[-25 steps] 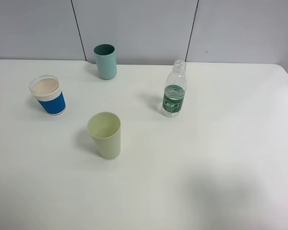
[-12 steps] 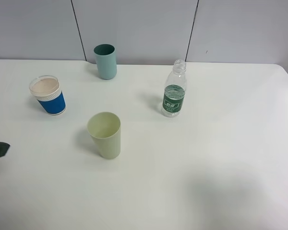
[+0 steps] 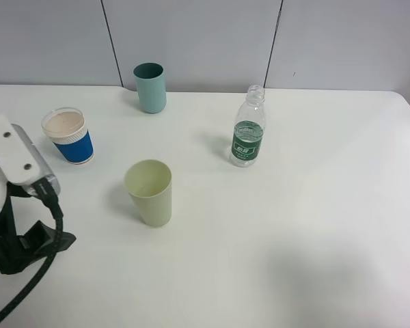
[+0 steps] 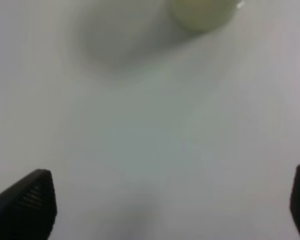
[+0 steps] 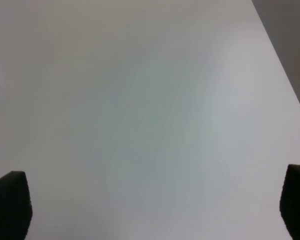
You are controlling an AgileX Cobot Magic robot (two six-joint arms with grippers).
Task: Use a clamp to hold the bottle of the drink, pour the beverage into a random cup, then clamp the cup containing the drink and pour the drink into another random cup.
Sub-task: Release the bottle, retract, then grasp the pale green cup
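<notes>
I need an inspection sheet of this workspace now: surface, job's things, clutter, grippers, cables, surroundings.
Surface: white table, no spills seen.
Job's things: small clear plastic bottle with green label, upright, capless; pale yellow-green plastic tumbler, upright; blue-sleeved paper cup, upright; all stand apart.
Clutter: teal plastic cup, upright near the back edge.
Grippers: left gripper open, holds nothing; right gripper open, holds nothing.
Cables: black cable hangs from the left arm.
Surroundings: grey panelled wall.
</notes>
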